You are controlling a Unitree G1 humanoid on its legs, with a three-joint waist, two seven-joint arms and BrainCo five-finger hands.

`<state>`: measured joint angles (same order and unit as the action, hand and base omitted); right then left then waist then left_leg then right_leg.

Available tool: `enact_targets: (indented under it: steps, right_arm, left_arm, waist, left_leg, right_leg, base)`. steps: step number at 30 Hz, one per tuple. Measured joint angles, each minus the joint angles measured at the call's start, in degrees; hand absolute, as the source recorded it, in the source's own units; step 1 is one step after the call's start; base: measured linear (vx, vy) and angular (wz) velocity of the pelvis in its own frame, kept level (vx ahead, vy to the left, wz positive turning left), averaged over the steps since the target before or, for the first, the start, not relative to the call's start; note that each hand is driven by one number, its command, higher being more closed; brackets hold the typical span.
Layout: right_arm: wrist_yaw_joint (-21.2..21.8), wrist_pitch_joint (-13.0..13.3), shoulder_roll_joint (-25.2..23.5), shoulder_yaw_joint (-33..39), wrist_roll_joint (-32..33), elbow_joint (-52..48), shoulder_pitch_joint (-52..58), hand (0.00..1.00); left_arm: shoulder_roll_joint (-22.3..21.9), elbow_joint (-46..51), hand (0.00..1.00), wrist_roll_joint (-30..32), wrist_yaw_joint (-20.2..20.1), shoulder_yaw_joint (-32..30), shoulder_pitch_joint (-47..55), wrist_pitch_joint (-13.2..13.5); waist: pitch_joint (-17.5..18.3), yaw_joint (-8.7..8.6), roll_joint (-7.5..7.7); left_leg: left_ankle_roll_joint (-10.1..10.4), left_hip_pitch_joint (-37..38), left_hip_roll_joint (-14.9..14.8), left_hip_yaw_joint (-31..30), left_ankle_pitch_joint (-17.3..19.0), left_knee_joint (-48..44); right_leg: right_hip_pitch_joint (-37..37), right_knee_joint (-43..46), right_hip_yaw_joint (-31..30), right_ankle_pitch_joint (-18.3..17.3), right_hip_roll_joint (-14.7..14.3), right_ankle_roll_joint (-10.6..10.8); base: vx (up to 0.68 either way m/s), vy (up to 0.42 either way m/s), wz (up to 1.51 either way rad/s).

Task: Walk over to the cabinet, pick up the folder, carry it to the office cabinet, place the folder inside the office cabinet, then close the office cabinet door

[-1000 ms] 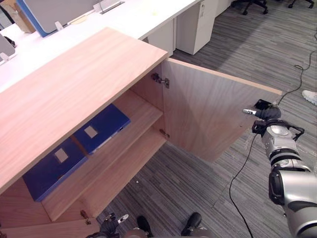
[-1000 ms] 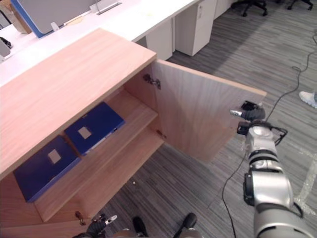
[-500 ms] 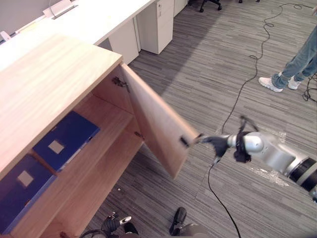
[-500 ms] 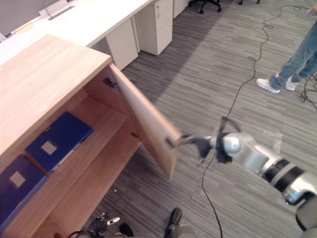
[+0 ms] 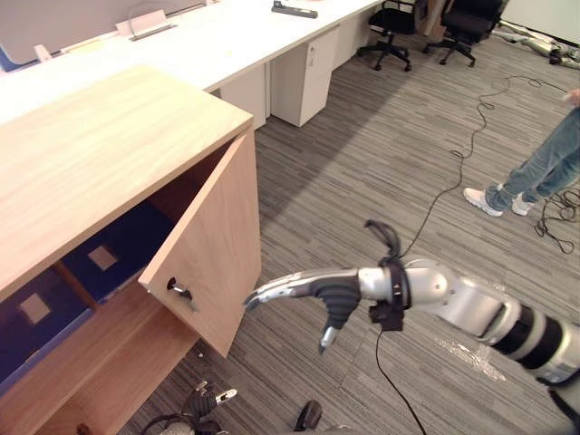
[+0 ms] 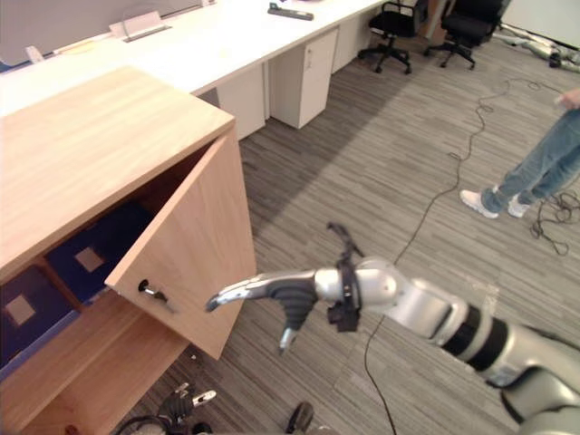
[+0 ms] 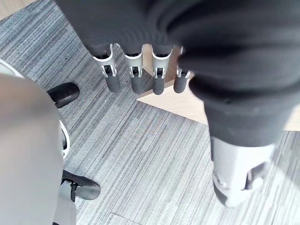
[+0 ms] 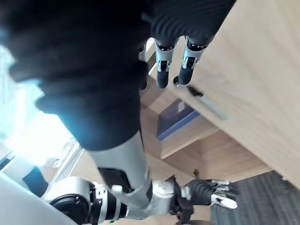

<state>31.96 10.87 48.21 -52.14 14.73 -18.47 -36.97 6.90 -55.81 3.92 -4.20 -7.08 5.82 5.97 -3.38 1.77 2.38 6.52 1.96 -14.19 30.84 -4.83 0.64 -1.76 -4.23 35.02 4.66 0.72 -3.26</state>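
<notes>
Reaching across the grey striped carpet floor (image 5: 362,163), the right hand (image 5: 333,288) holds its fingers (image 5: 272,292) straight and open, with the thumb hanging down beneath them. Their tips lie in front of the light wooden cabinet door (image 5: 217,236), which stands partly ajar; whether they touch the wood cannot be told. A small dark metal handle (image 5: 178,290) sits on the door's outer face just beyond the fingertips. Past the door, deeper than the fingers reach, the dark blue flat folder with a pale square label (image 5: 109,258) lies on the upper shelf inside the light wooden office cabinet (image 5: 100,154). A second dark blue folder (image 5: 32,313) lies beside it, farther from the fingers. The left hand (image 5: 208,399) hangs low near the floor, below the right fingers, its own fingers (image 7: 133,79) relaxed and holding nothing. Well behind the right hand, a person's legs in blue jeans and white shoes (image 5: 535,172) stand on the carpet. A long white worktop (image 5: 208,45) runs beyond the cabinet.
</notes>
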Motion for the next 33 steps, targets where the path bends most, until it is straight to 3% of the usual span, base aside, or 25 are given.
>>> enact_targets:
  steps: [2,6,8,11,12,14,15,17,18,19,20,21,22,23,24,25,26,27,29,32,33]
  right_arm:
    - [0.1,-0.2,-3.9,-4.7,-0.7,4.6,0.0,0.0]
    - [0.3,-0.7,-6.9,-6.5,-2.7,9.8,0.0,0.0]
    - [0.3,-0.8,-9.2,-6.7,-4.7,16.2,0.0,0.0]
    - [-1.2,-1.1,-13.2,-6.6,-9.0,27.4,0.5,0.0]
    - [-2.0,-1.1,-13.7,-6.5,-10.7,29.2,1.1,0.0]
    - [-4.6,-1.1,-15.7,-3.6,-17.1,35.8,5.7,0.0]
    - [-6.7,-1.1,-18.4,-0.1,-21.6,41.7,9.6,0.0]
    - [-9.0,-1.5,-22.2,3.4,-27.1,51.2,12.5,0.0]
    - [-11.6,-2.4,-26.2,9.2,-31.5,61.2,16.0,0.0]
    - [-12.6,-2.7,-27.7,12.6,-32.7,65.0,17.6,0.0]
    - [-14.9,-3.4,-30.0,20.5,-34.2,71.6,20.7,0.0]
    - [-18.0,-4.7,-32.6,31.0,-33.4,77.9,23.7,0.0]
    - [-19.1,-5.2,-33.4,35.7,-33.1,80.1,24.9,0.0]
    - [-21.9,-6.2,-34.1,43.9,-29.3,82.6,27.7,0.0]
    - [-23.4,-6.5,-34.4,47.5,-27.3,83.2,29.0,0.0]
    - [-26.1,-7.2,-34.7,53.3,-23.5,83.7,31.6,0.0]
    - [-28.0,-7.5,-35.2,57.1,-21.2,84.3,33.2,0.0]
    - [-28.8,-7.6,-35.7,58.1,-20.0,84.4,34.0,0.0]
    - [-30.0,-8.5,-39.0,61.8,-18.1,84.2,37.1,0.0]
    - [-30.2,-8.6,-40.5,64.0,-17.4,82.8,38.0,0.0]
    - [-30.2,-8.5,-40.7,64.0,-17.1,82.7,38.0,0.0]
  left_arm:
    - [-0.1,0.0,0.0,0.0,0.2,-0.9,0.0,0.0]
    - [0.1,-1.7,0.0,-0.1,0.7,-4.0,0.2,-0.1]
    - [0.2,-2.2,0.0,-0.1,1.3,-5.9,0.4,-0.3]
    - [0.7,-2.0,0.0,-0.3,1.7,-6.4,-0.2,-0.3]
    - [0.7,-2.0,0.0,-0.5,1.7,-6.4,-0.2,-0.4]
    - [0.7,-1.6,0.0,-1.4,2.5,-6.1,-0.1,-0.5]
    - [1.1,-1.4,0.0,-1.4,2.6,-5.6,-0.1,-0.5]
    - [1.0,-1.4,0.0,-1.3,2.6,-4.9,0.0,-0.8]
    - [0.5,-1.7,0.0,-1.5,2.6,-4.1,0.2,-1.1]
    - [0.2,-1.8,0.0,-1.5,2.6,-3.7,0.1,-1.2]
    - [-0.4,-1.8,0.0,-1.5,2.6,-3.0,-0.2,-1.2]
    - [-1.2,-2.1,0.0,-1.5,2.7,-2.9,-0.5,-1.2]
    - [-1.5,-2.2,0.0,-1.5,2.8,-2.8,-0.4,-1.2]
    - [-1.9,-2.4,0.0,-1.5,2.8,-2.2,-0.4,-1.2]
    - [-1.9,-2.7,0.0,-1.5,2.8,-1.9,-0.6,-1.2]
    - [-2.1,-3.2,0.0,-1.6,2.9,-1.1,-0.7,-1.3]
    - [-2.0,-3.3,0.0,-1.6,2.9,0.1,-0.8,-1.3]
    - [-1.7,-3.3,0.0,-2.0,3.2,1.0,-1.0,-1.5]
    - [-0.7,-3.3,0.0,-2.8,3.8,3.7,-1.3,-1.6]
    - [-0.3,-3.2,0.0,-2.6,4.0,4.9,-2.0,-1.6]
    - [-0.3,-3.2,0.0,-2.4,4.1,4.9,-2.1,-1.6]
  waist:
    - [0.1,0.7,-0.01]
    - [0.4,1.15,0.0]
    - [0.4,2.59,0.08]
    - [-0.4,3.5,0.38]
    - [-0.6,3.68,0.34]
    - [-1.2,4.12,0.0]
    - [-1.5,4.18,0.37]
    - [-1.8,4.15,0.0]
    - [-1.6,3.87,-0.51]
    - [-1.4,3.65,-0.83]
    - [-1.5,3.33,-2.23]
    - [-1.6,2.88,-3.08]
    - [-1.4,2.7,-3.53]
    - [-1.0,2.23,-4.27]
    - [-1.0,2.0,-4.41]
    - [-0.6,1.39,-5.02]
    - [-0.7,0.25,-5.29]
    - [-1.1,-0.02,-5.42]
    - [-1.8,-1.02,-5.72]
    - [-2.7,-1.92,-5.31]
    - [-2.9,-1.92,-5.13]
  left_leg:
    - [0.1,0.0,0.0,-1.0,-0.2,0.1]
    - [0.6,-0.9,0.0,-2.8,-0.7,0.4]
    - [0.5,-1.6,-0.2,-3.1,-0.5,-0.8]
    - [-2.6,-9.0,-3.0,-4.2,2.9,-13.7]
    - [-2.8,-10.0,-3.5,-3.3,2.9,-15.5]
    - [-3.9,-10.5,-4.6,3.2,3.2,-15.9]
    - [-5.4,-10.1,-4.9,5.5,4.5,-15.8]
    - [-6.3,-10.2,-3.9,6.7,5.2,-15.3]
    - [-6.3,-9.7,0.0,5.9,5.1,-12.6]
    - [-6.3,-9.3,1.8,5.2,5.1,-10.9]
    - [-6.1,-7.3,5.3,3.0,4.8,-6.1]
    - [-6.0,-5.5,7.9,0.5,3.1,-1.6]
    - [-5.9,-4.9,9.0,-0.5,2.2,-0.3]
    - [-6.7,-4.2,11.0,-3.5,1.3,1.3]
    - [-6.9,-3.7,12.2,-5.0,1.3,1.5]
    - [-7.6,-3.1,14.4,-8.7,1.7,2.0]
    - [-9.5,-2.1,16.0,-12.3,1.8,2.1]
    - [-10.1,-1.8,16.2,-13.9,2.1,1.7]
    - [-10.1,-1.8,15.6,-19.7,2.8,0.1]
    - [-9.6,-1.8,15.6,-25.9,3.1,-0.4]
    - [-9.2,-1.8,15.6,-26.8,3.3,-0.5]
  right_leg:
    - [0.7,-0.2,1.1,0.0,0.0,0.0]
    - [0.7,-0.4,2.6,0.0,0.0,0.0]
    - [0.7,-0.2,2.8,-0.1,0.0,0.0]
    - [-0.2,2.2,5.2,-1.5,1.2,-0.2]
    - [-0.1,2.8,5.8,-1.9,1.4,-0.3]
    - [0.7,3.8,9.8,-3.4,1.7,-0.1]
    - [1.0,3.8,11.9,-4.1,2.3,0.7]
    - [1.2,3.8,14.1,-4.0,3.6,1.2]
    - [1.2,3.9,17.0,-3.6,5.7,2.2]
    - [1.3,4.2,18.4,-3.5,6.6,2.7]
    - [2.3,5.8,21.4,-3.8,8.3,3.9]
    - [3.6,9.2,24.6,-4.6,11.1,5.0]
    - [4.2,11.5,26.2,-5.4,12.7,5.8]
    - [5.4,17.5,29.2,-7.3,16.8,7.0]
    - [6.2,20.6,30.2,-7.9,19.3,7.3]
    - [7.1,27.3,30.0,-8.7,23.6,5.5]
    - [5.4,35.1,23.1,-8.3,27.7,2.2]
    - [4.1,36.8,17.0,-9.6,27.7,2.8]
    - [0.0,34.4,-6.0,-13.1,21.3,7.7]
    - [-2.2,26.5,-21.9,-14.3,15.0,10.0]
    - [-2.7,24.9,-24.4,-14.6,14.1,10.5]
  base:
    - [-0.02,0.015,0.22]
    - [-0.03,0.02,0.22]
    - [-0.03,0.01,0.08]
    - [-0.05,-0.048,0.35]
    - [-0.04,-0.039,0.59]
    - [-0.02,0.001,0.84]
    - [0.01,0.016,0.91]
    - [0.04,0.05,0.84]
    - [0.06,0.119,0.92]
    - [0.1,0.203,1.31]
    - [0.12,0.234,1.5]
    - [0.14,0.25,1.53]
    - [0.18,0.28,1.53]
    - [0.15,0.236,1.16]
    - [0.18,0.306,1.49]
    - [0.19,0.317,1.54]
    - [0.19,0.321,1.51]
    - [0.18,0.316,1.45]
    - [0.12,0.18,1.36]
    - [0.1,-0.033,1.16]
    - [0.08,-0.132,0.88]
